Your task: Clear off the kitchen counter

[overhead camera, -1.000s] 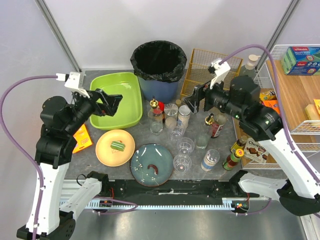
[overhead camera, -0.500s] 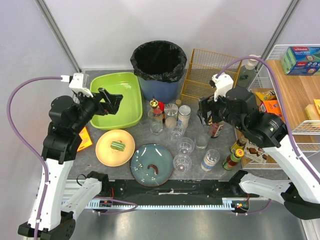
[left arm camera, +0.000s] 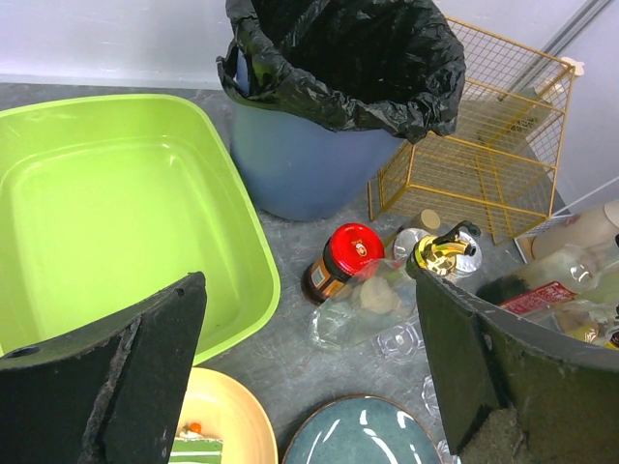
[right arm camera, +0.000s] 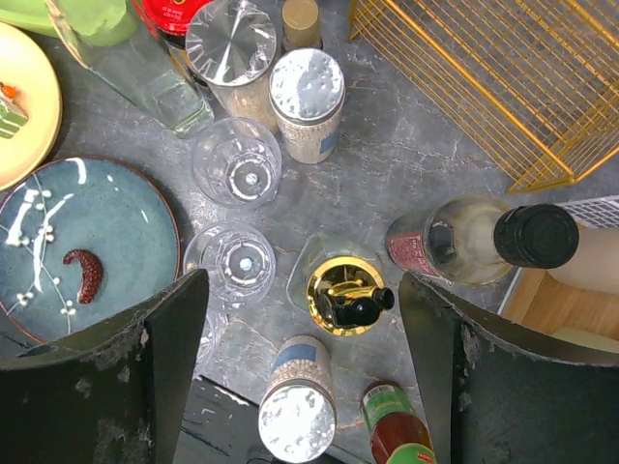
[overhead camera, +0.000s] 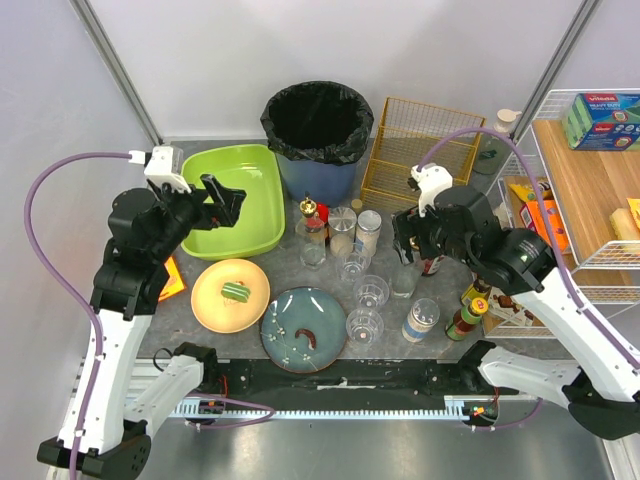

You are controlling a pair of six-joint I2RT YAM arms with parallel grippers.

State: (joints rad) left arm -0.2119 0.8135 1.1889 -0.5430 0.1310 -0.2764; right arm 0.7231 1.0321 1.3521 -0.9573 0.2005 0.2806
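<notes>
In the overhead view, the orange packet (overhead camera: 174,280) is largely covered by the left arm. The counter (overhead camera: 285,268) beside the wire rack (overhead camera: 590,180) is screened by the right arm, and the rack is cut off at the right edge. In the left wrist view, the yellow plate (left arm camera: 232,425) and the blue plate (left arm camera: 363,435) are cropped at the bottom. The jar labels cannot be read.

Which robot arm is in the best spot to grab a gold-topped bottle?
The right. The right gripper hangs open straight above a gold-topped bottle; the left gripper is over the green tub.
</notes>
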